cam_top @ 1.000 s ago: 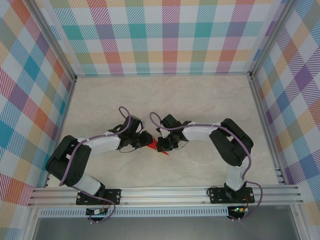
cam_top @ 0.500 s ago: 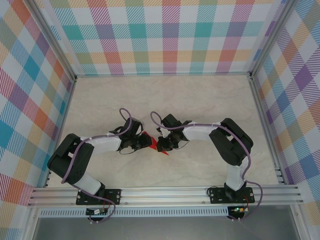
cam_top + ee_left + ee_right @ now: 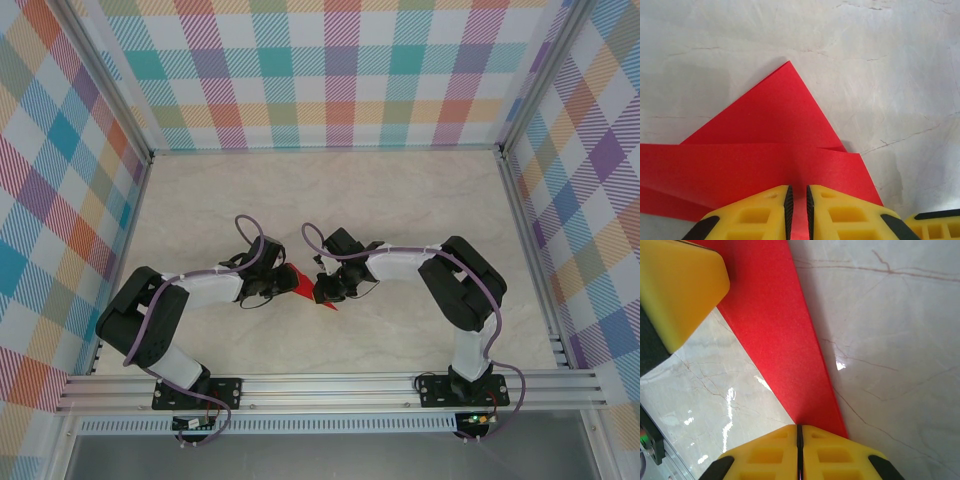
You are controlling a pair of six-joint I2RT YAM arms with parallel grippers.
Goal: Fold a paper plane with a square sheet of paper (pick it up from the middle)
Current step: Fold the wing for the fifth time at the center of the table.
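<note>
Tabletop [image 3: 400,200] w/ red paper [image 3: 298,284] part-hidden

The top external camera looks steeply down from above and behind the arm bases, taking in the whole pale marbled counter [image 3: 400,200]. Each wrist camera peers along its own yellow-fingered gripper, the left gripper [image 3: 797,197] and the right gripper [image 3: 799,432]. Both sit very near the folded bright red paper sheet [image 3: 770,150], which all three views share.

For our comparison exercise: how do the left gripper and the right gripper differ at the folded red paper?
The left gripper's jaws leave a narrow slit with folded red paper in it; the right gripper's jaws meet in a hairline. The left gripper is over a broad layered edge, the right gripper bites a narrow strip's end. Both are yellow, but only the right is shut on it.
</note>
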